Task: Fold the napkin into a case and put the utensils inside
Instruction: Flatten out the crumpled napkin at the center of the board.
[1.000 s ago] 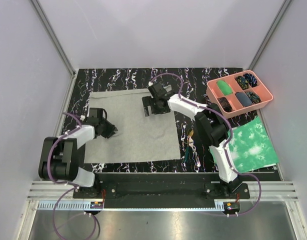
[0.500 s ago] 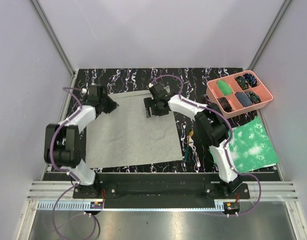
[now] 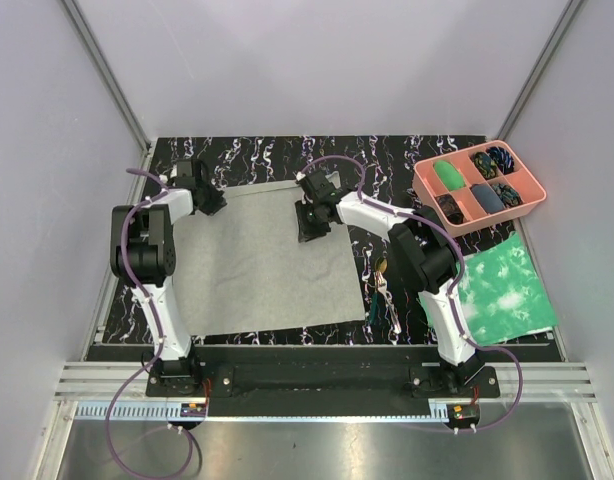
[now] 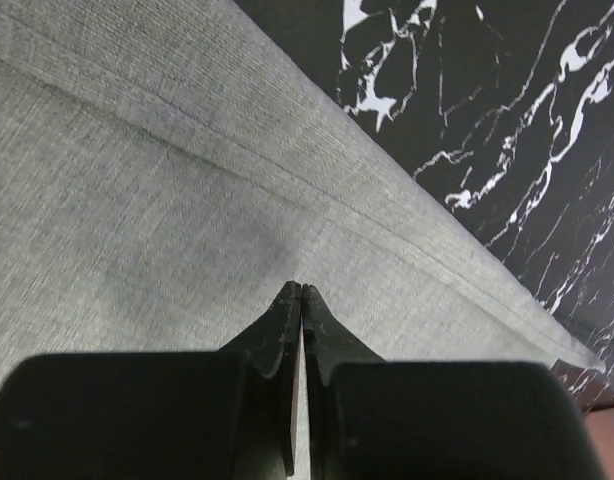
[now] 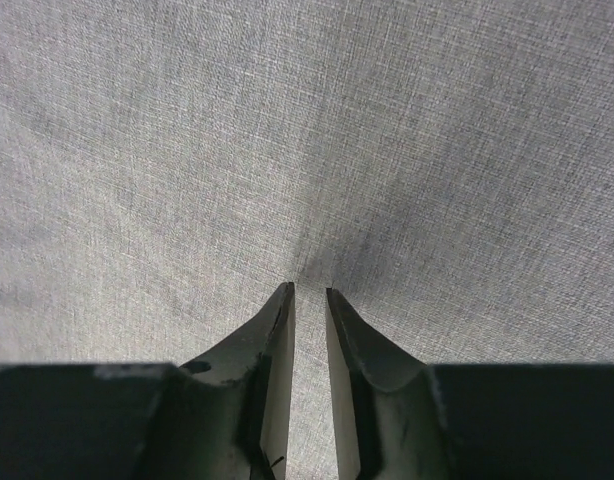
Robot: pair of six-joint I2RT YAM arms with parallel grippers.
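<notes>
Black-fingered, the left gripper [image 4: 302,290] had its jaws fully together, the tips meeting on the napkin [image 3: 257,265] just inside the hemmed far edge. Whether any cloth was caught between them could not be told. In the top view this gripper sat at the napkin's far left corner, close to the far left corner of the table [image 3: 257,155].

The right gripper [image 5: 309,290] stood narrow, with only a slim gap between its jaws. Its tips pressed down into the cloth, and the weave lay smooth at the gap. It sat near the napkin's far right corner.

The napkin lay spread flat, unfolded, over the left and middle of the table, its near edge close to the table's near edge. The utensils [image 3: 379,290] lay in a small cluster just off its right edge, beside the right arm. Past them a green sheet [image 3: 502,290] lay toward the near right corner. A pink tray [image 3: 502,213] with dark and green items in its compartments sat at the far right corner.
</notes>
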